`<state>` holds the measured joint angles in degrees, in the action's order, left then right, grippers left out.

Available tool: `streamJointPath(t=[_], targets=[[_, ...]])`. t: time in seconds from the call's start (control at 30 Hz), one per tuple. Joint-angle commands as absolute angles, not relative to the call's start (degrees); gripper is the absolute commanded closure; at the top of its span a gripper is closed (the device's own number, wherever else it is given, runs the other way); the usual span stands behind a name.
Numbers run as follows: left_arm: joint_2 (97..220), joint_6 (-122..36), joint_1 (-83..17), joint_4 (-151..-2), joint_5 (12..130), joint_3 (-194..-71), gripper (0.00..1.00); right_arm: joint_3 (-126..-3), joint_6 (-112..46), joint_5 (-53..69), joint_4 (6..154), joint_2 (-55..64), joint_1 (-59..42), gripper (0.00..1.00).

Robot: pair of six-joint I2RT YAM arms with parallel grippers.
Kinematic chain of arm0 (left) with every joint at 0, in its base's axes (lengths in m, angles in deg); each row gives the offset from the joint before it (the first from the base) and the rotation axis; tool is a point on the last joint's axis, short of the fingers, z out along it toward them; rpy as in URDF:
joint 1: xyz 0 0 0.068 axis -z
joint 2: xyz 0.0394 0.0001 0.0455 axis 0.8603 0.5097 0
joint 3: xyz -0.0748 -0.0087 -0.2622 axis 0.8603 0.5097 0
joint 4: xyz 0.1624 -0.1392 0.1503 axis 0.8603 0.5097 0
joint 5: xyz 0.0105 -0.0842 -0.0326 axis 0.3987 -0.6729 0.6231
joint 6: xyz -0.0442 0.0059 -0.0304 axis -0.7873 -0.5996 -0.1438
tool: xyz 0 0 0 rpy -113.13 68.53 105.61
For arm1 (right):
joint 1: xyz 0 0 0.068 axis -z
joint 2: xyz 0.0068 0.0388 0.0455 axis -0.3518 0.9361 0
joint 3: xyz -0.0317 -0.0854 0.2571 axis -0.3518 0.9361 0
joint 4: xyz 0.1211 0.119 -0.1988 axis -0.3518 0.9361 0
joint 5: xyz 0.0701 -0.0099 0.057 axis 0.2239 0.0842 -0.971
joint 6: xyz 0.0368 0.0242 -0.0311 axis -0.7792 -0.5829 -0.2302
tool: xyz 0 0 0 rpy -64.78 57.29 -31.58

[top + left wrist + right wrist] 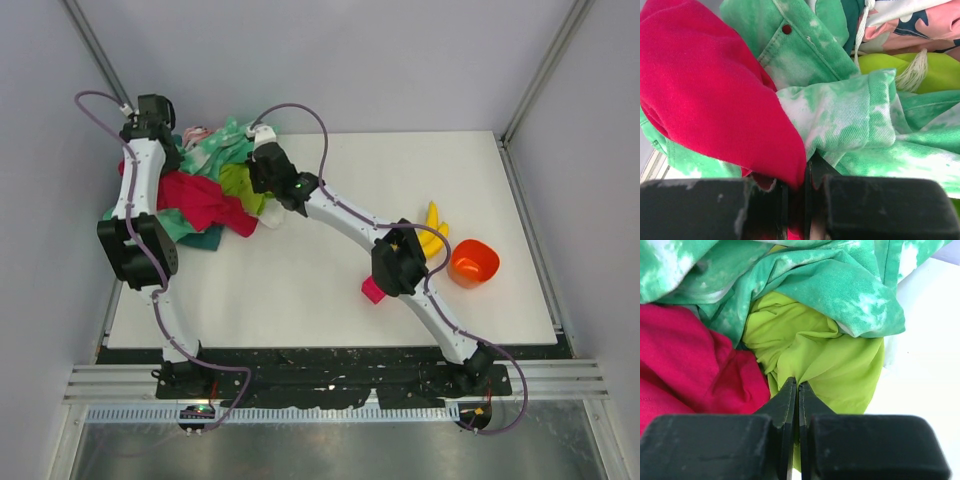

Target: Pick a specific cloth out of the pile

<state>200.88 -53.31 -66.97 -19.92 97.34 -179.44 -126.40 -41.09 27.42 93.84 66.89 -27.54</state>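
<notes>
Evidently, the grasping step is in hand. The lime-green cloth (pixel 825 355) is lodged at the right edge of the pile (pixel 200 200), partly covered by the pile's mint-green patterned garment (pixel 840 295) and pressed against its magenta-red cloth (pixel 685 365). The right pincer (pixel 796 386) is closed, with a fold of the lime-green cloth nipped at its tips. The left pincer (pixel 807 165) appears clamped on the magenta-red cloth at the pile's left side, so the pile is judged to be anchored. Next, a slow pull away from the pile over the bare tabletop (pixel 290 290) is called for, so that the overlying garment is shed, not dragged.
</notes>
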Motion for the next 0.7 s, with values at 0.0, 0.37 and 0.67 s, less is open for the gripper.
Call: streamJointPath(t=[0.0, 0.37, 0.67], targets=[[201.6, -54.7, -67.3, -19.8, 95.8, -178.0, 1.0, -131.4, -28.8, 29.1, 93.1, 56.9, -27.6, 0.95], [211.8, -55.8, -66.8, -13.7, 97.8, -184.6, 1.0, -133.5, -17.0, 25.9, 80.0, 34.7, -27.6, 0.94], [212.9, -56.0, -66.9, -13.2, 99.1, -184.9, 1.0, -134.3, -11.1, 29.0, 73.5, 26.4, -23.9, 0.95]])
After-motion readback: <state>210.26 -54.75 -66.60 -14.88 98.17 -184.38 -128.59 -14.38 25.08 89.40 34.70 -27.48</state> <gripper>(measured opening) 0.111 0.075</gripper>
